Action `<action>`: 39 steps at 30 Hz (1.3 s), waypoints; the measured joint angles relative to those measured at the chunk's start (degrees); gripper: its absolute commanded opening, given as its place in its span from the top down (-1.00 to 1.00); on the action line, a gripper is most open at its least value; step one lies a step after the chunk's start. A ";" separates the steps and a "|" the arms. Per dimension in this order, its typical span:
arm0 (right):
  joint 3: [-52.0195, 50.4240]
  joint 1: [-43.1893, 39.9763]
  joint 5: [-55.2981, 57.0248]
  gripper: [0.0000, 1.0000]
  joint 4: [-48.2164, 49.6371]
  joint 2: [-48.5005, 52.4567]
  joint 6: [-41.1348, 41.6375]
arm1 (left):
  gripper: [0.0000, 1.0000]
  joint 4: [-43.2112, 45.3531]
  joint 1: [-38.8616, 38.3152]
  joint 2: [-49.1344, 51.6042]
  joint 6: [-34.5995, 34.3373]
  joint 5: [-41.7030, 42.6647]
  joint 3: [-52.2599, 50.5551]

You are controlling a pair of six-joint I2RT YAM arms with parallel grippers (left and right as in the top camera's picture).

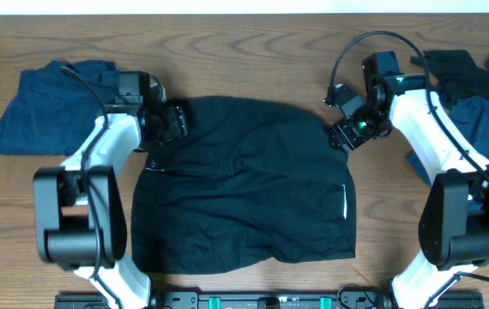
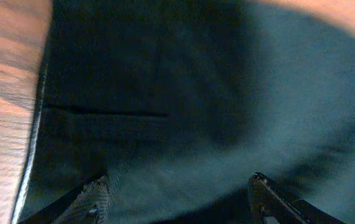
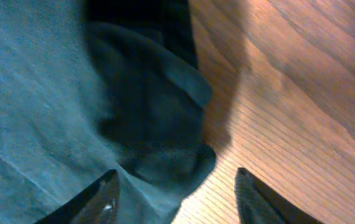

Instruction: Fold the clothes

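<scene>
Garment: black shirt [image 1: 244, 184] lies spread between both arms, soft, light, limp, likely to sag and crease. Left gripper [image 2: 180, 193] and right gripper [image 3: 174, 190] hover wide, empty, over its far corners; pinching those doubled edges looks best.

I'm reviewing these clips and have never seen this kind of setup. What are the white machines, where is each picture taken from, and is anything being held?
The white machines are two robot arms at a wooden table. The top picture looks down from above; the other two come from cameras on each wrist.

A black garment lies spread in the middle. Blue clothes sit at one side, and more dark and blue clothes at the other.

The left end effector hangs open over the black fabric. The right end effector is open too, straddling the garment's edge where it meets bare wood. Neither holds anything.
</scene>
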 measured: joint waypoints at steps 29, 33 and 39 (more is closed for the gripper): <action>21.49 -1.81 21.84 0.36 6.38 1.70 23.54 | -0.48 2.67 -0.11 2.14 -3.17 -4.96 0.33; 14.67 -1.84 18.80 0.40 2.36 1.70 23.98 | -0.48 2.91 -0.11 2.23 -4.24 -7.30 0.33; 1.03 -1.84 5.31 0.26 11.10 1.92 24.70 | -0.48 1.20 -0.11 2.25 -9.97 -15.43 0.35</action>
